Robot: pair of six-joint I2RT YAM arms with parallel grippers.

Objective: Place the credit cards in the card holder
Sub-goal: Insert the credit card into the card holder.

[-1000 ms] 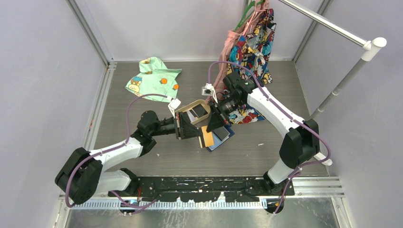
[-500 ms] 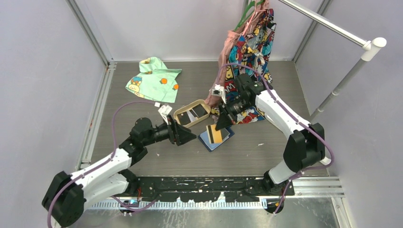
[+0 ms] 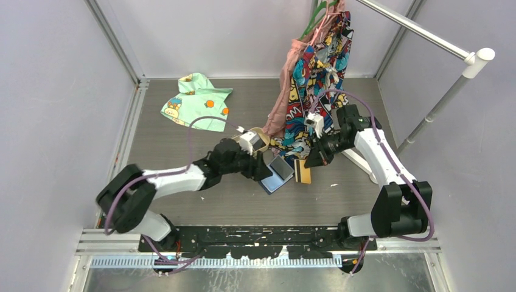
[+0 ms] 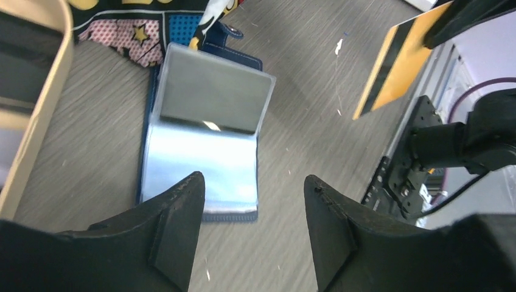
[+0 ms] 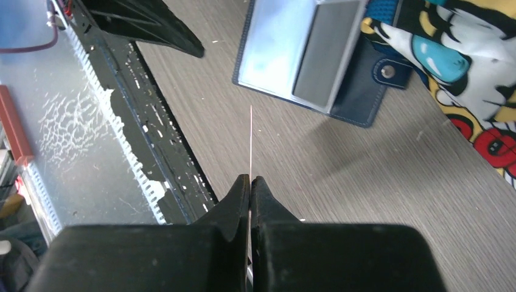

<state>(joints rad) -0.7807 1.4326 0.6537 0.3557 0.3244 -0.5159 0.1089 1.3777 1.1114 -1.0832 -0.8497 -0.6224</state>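
The card holder (image 4: 204,149) lies open on the table, its pale glossy pockets up and one grey leaf (image 4: 213,91) raised. In the top view the card holder (image 3: 281,174) sits between both grippers. My left gripper (image 4: 254,178) hovers open over its near edge, nothing between the fingers (image 4: 176,225). My right gripper (image 5: 251,179) is shut on an orange-yellow credit card (image 3: 302,171) with a dark stripe, held just right of the holder. That card (image 4: 395,67) hangs tilted above the table and shows edge-on (image 5: 251,137) in the right wrist view.
A tan oval tray (image 4: 38,115) with something dark in it sits left of the holder, mostly under my left wrist (image 3: 246,141) from above. Comic-print fabric (image 3: 304,91) hangs behind, its hem touching the holder's snap tab (image 5: 387,72). A green cloth (image 3: 195,100) lies far left.
My right gripper has carried the orange-yellow card off the holder to the right. My left gripper has opened, drawn back, then swung forward over the holder's near edge.
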